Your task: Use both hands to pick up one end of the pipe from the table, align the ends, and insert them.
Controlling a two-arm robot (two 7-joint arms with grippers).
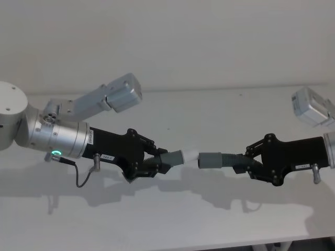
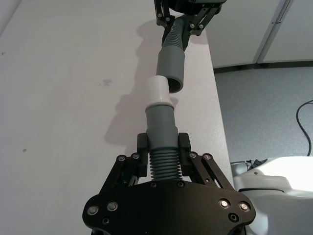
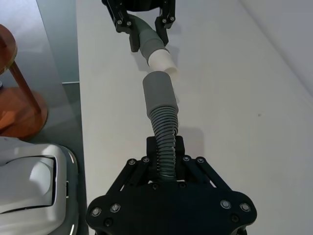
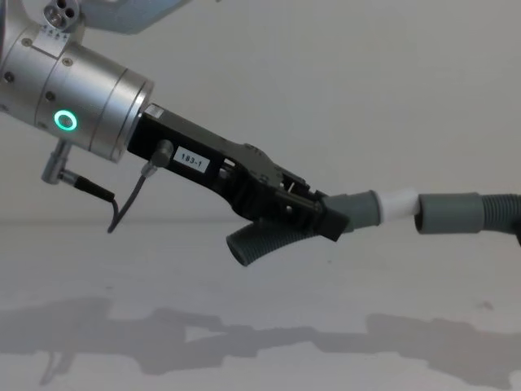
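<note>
The pipe, two ribbed dark-grey hose pieces, hangs above the white bench point(image 1: 209, 110): the left end effector point(image 1: 157, 163) grasps the white-tipped piece point(image 1: 180, 156), the right end effector point(image 1: 245, 162) the open-cuffed piece point(image 1: 217, 159). Alignment looks nearly done; next, the tip must enter the cuff squarely.

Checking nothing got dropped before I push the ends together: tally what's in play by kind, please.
Grippers: 2, the left gripper and the right gripper, each shut on a hose piece.
Hose pieces: 2, the white-tipped piece and the open-cuff piece, both held above the table.
Total: 4.
</note>
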